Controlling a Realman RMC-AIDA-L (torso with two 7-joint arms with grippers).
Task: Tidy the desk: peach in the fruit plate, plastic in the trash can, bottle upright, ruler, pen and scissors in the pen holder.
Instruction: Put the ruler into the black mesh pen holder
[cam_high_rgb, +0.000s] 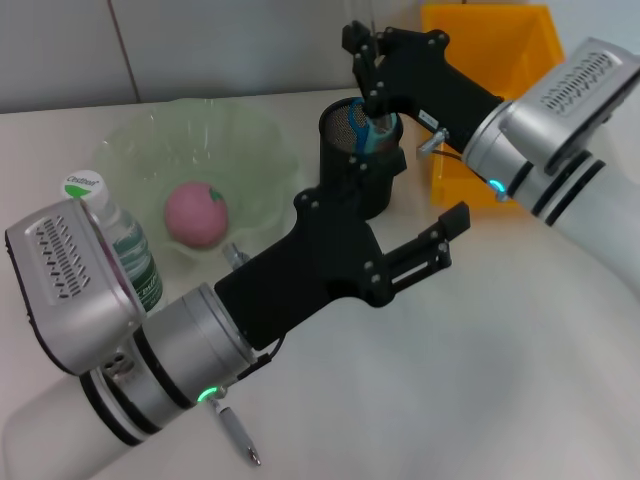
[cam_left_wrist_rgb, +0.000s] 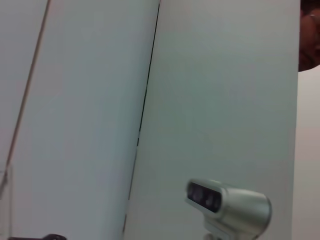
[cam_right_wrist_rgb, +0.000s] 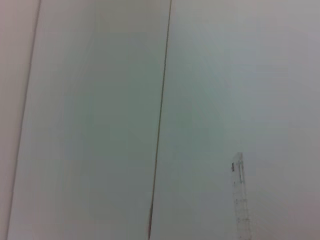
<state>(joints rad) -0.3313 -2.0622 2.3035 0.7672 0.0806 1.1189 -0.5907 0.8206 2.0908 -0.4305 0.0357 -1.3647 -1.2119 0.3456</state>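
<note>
A pink peach (cam_high_rgb: 196, 213) lies in the pale green fruit plate (cam_high_rgb: 260, 150). Left of the plate, the bottle (cam_high_rgb: 115, 235) stands upright with its cap on. The black mesh pen holder (cam_high_rgb: 345, 165) holds a blue-handled item (cam_high_rgb: 379, 134), probably the scissors. My right gripper (cam_high_rgb: 364, 68) hovers nearly closed over the holder's rim, above that blue handle. My left gripper (cam_high_rgb: 430, 248) is open and holds nothing, out over the table in front of the holder. A clear ruler (cam_right_wrist_rgb: 239, 197) stands upright in the right wrist view. The pen lies on the table below my left arm, and the plastic is out of view.
A yellow bin (cam_high_rgb: 500, 60) stands at the back right behind my right arm. My left arm crosses the front of the table. The left wrist view faces a wall with a silver camera (cam_left_wrist_rgb: 227, 202).
</note>
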